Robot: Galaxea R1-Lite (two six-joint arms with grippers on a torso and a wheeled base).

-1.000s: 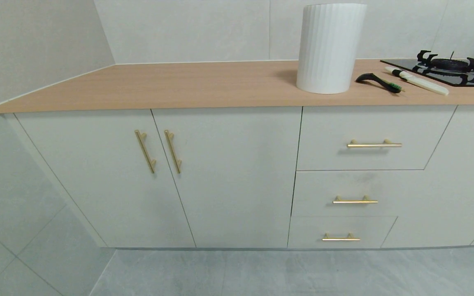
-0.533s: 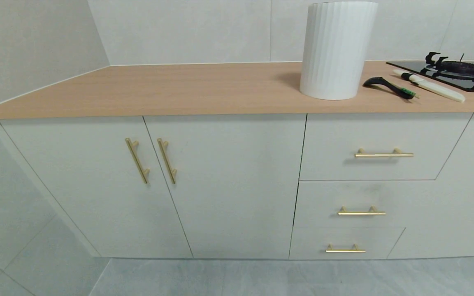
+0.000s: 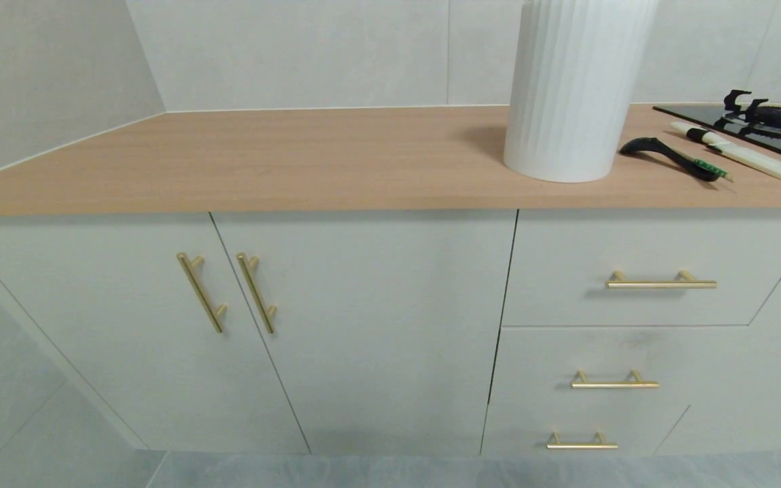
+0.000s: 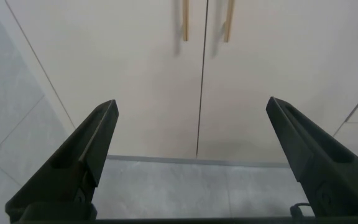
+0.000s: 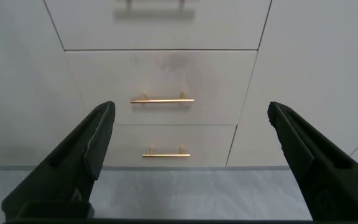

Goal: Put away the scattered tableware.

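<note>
On the wooden countertop (image 3: 282, 159) at the right lie a black-handled utensil with a green tip (image 3: 674, 158) and a cream-bladed knife with a black collar (image 3: 743, 154), side by side beside a tall ribbed white container (image 3: 575, 88). My left gripper (image 4: 191, 106) is open, low in front of the two cabinet doors (image 4: 204, 81). My right gripper (image 5: 188, 107) is open, facing the lower drawers (image 5: 163, 87), with nothing between its fingers.
A black gas hob (image 3: 770, 122) sits at the counter's far right. Below the counter are two doors with gold handles (image 3: 228, 291) and three drawers with gold handles (image 3: 662, 283). Tiled walls close off the left and back; grey floor lies below.
The head camera has moved closer to the cabinet and shifted, so the counter, container and handles appear larger and lower. The utensils have not moved on the counter.
</note>
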